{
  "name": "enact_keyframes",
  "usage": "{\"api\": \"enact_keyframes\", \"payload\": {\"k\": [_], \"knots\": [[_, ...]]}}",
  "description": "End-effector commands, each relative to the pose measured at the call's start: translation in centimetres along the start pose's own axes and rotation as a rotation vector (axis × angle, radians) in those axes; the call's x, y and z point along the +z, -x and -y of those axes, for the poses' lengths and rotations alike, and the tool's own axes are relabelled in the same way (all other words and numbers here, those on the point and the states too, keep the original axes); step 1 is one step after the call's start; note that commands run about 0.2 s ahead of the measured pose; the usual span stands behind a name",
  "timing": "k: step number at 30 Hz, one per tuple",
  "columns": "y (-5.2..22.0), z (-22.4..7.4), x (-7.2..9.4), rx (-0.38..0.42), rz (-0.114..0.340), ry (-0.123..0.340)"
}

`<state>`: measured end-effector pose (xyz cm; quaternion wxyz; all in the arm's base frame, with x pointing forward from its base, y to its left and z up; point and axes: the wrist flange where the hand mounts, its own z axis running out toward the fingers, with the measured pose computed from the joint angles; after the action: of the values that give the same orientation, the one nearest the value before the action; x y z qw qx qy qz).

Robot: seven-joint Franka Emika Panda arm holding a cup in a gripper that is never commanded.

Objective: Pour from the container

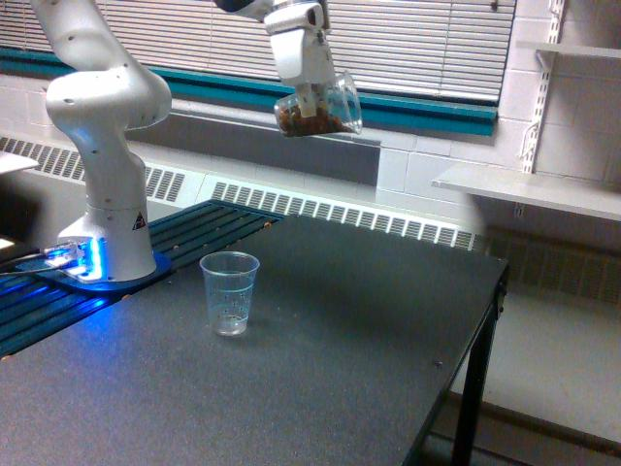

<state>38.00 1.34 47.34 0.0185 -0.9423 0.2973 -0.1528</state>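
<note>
- The small clear tumbler-like container (pixel 320 107) of brown nut-like pieces was held aloft, tilted, its mouth toward 3 o'clock.
- It was clamped in the white gripper (pixel 309 94), gripped from the side.
- The empty clear tapered plastic cup (pixel 229 292) stood upright on the dark table (pixel 320 388), far below at about 7 o'clock.

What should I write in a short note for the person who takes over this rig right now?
Gripper: shut on the container, held high in the air and tilted, with brown pieces inside.
Measuring cup: upright on the black table, looks empty, below the container and toward the exterior view's left of it.
Done: the container is lifted; nothing visibly poured.
Left: bring the container over the measuring cup, then tip it to pour.
</note>
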Motion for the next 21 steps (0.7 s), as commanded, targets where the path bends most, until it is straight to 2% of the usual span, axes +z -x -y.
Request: {"api": "enact_keyframes", "payload": {"k": [1, 21], "knots": [[0.8, -1.0, -0.3, 0.006, 0.016, 0.022], [3.2, -4.5, -0.5, 0.060, 0.084, 0.102]]}}
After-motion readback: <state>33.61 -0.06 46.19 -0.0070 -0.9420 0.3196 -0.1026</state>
